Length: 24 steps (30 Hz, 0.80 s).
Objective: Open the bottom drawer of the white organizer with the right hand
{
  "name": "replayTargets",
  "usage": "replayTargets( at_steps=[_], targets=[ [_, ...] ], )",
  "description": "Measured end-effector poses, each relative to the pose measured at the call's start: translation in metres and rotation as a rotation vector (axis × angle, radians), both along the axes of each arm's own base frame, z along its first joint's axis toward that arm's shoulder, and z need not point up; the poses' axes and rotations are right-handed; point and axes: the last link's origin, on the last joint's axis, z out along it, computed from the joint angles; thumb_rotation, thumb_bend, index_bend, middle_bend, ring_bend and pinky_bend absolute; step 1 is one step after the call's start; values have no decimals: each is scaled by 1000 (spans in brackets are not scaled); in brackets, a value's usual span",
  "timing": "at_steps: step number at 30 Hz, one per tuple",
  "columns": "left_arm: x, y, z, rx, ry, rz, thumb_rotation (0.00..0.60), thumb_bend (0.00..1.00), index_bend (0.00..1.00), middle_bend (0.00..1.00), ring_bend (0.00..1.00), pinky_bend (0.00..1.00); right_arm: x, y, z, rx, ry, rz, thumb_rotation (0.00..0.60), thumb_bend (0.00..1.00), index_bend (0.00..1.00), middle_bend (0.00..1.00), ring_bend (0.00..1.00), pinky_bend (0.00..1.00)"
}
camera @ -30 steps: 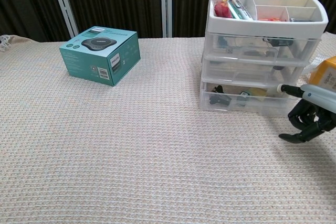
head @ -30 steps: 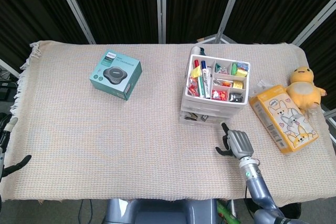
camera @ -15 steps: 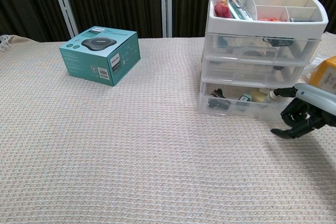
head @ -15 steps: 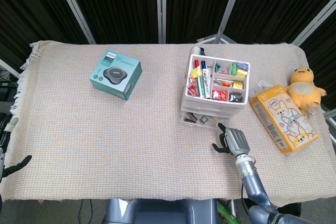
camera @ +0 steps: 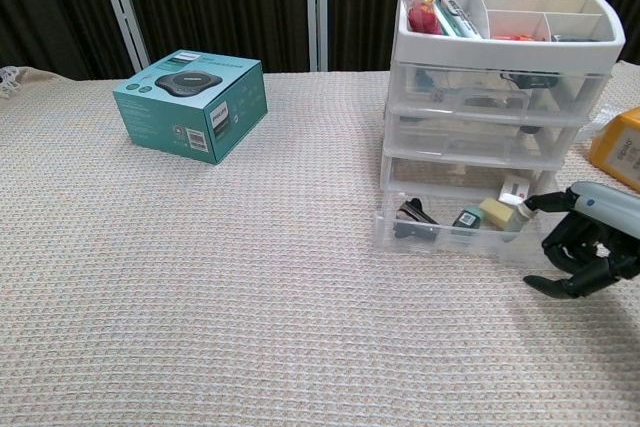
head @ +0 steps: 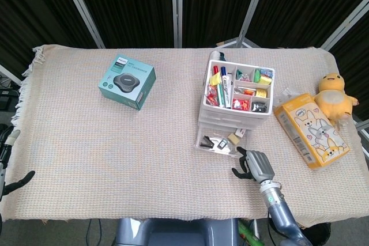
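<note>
While the bottom drawer [camera: 452, 230] stands pulled out from the white organizer [camera: 497, 87], the right hand [camera: 585, 252] sits just beside the drawer's right front corner, fingers curled inward and one fingertip at the drawer's front edge; whether it actually grips the edge cannot be told. In the head view the same hand [head: 255, 163] lies just in front of and right of the drawer [head: 222, 141], near the front table edge.

Drawer: clear plastic, rectangular, shallow, holding small mixed items, among them a dark clip and pale blocks. Organizer: white frame with clear drawers stacked in tiers, an open compartmented tray on top with markers and coloured small goods.

Left hand [head: 14, 180]: at the far left table edge, only partly in view; finger position unclear.

Surroundings: teal box [head: 127, 82], cardboard, printed with a round dark device, well apart to the left. Orange carton [head: 311, 129] with cartoon animals, lying flat to the right of the organizer. Yellow plush toy [head: 335, 96], soft and rounded, just beyond the carton. Tablecloth [head: 115, 159], beige waffle weave, fringed at the left end. Nothing lies between the hand and the drawer.
</note>
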Motion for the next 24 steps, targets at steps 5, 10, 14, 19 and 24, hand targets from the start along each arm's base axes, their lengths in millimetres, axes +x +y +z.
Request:
replayTargets(
  at_steps=[5,10,14,19,24],
  targets=[
    [0,0,0,1,-1,0,600,163,0,0,0,0,0,9,2,15,-10,6,600,239,445,847,857,617],
    [-1,0,1,0,-2,2,600,163,0,0,0,0,-1,15,2,29,-2,7,600,241,438,844,857,616],
    [0,0,1,1,-4,1,600,163,0,0,0,0,0,19,1,36,-11,10,600,228,315,840,856,617],
    [-1,0,2,3,-6,4,600,163,0,0,0,0,0,21,1,38,-22,8,600,168,197,840,857,617],
    [-2,0,3,5,-10,5,600,163,0,0,0,0,-1,21,4,18,-22,13,600,125,166,843,858,617]
  ],
)
